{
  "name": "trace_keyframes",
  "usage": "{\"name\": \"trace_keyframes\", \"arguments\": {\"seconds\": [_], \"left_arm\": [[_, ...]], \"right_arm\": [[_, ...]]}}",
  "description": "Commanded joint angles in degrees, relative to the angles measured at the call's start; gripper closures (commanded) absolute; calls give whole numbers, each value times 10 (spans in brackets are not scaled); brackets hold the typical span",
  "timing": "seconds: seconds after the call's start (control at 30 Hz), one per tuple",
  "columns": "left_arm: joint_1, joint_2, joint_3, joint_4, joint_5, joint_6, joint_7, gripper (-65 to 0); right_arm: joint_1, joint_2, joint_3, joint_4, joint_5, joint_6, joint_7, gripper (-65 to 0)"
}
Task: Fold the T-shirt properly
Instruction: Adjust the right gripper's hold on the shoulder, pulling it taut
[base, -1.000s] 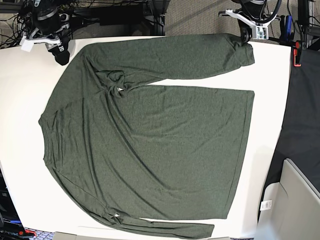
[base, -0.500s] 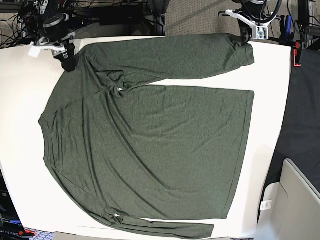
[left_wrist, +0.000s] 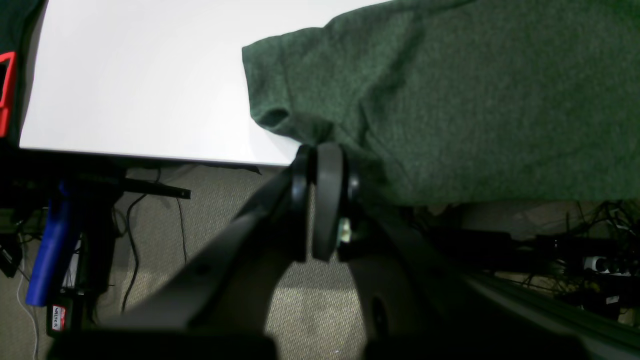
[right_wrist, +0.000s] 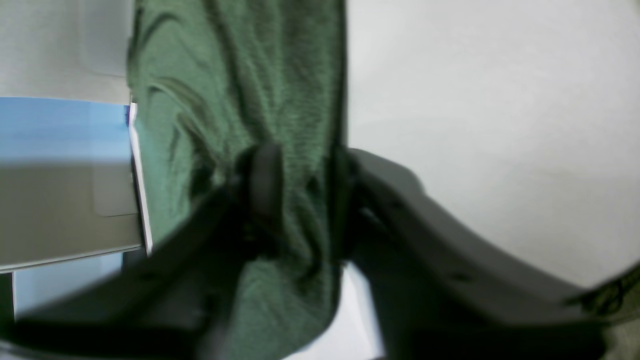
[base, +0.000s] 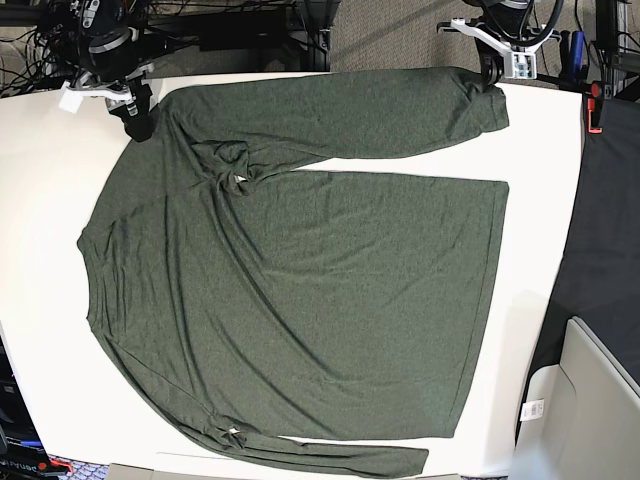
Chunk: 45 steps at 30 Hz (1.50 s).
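Note:
The olive-green long-sleeved T-shirt (base: 300, 290) lies spread flat on the white table (base: 545, 150), collar to the left and hem to the right. One sleeve runs along the far edge, the other along the near edge. My left gripper (base: 491, 82) is at the far sleeve's cuff. In the left wrist view it (left_wrist: 325, 155) is shut, pinching the cuff edge of the T-shirt (left_wrist: 475, 100) at the table's rim. My right gripper (base: 140, 122) sits at the far shoulder. In the right wrist view its jaws (right_wrist: 305, 175) are still closing around a bunched fold of T-shirt (right_wrist: 240, 75).
A black cloth (base: 610, 230) covers the surface right of the table. A pale bin (base: 590, 410) stands at the bottom right. A red clamp (base: 596, 105) sits at the far right corner. Cables and stands crowd the floor behind the far edge.
My right gripper moved right from the bare table onto the shirt's shoulder edge, and its jaws narrowed onto the fabric. The left gripper and the cuff stayed put.

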Motion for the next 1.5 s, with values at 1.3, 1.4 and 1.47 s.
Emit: {"name": "trace_keyframes", "arguments": {"seconds": [1.3, 1.4, 1.47], "left_arm": [[14, -3, -2, 7, -2, 2, -10, 0], [14, -3, -3, 7, -2, 2, -10, 0], [14, -3, -3, 7, -2, 2, -10, 0]], "right_arm": [[-44, -1, -15, 122, -9, 30, -12, -7], [-45, -1, -15, 135, -8, 32, -12, -7], [-53, -1, -15, 150, -8, 51, -12, -7]]}}
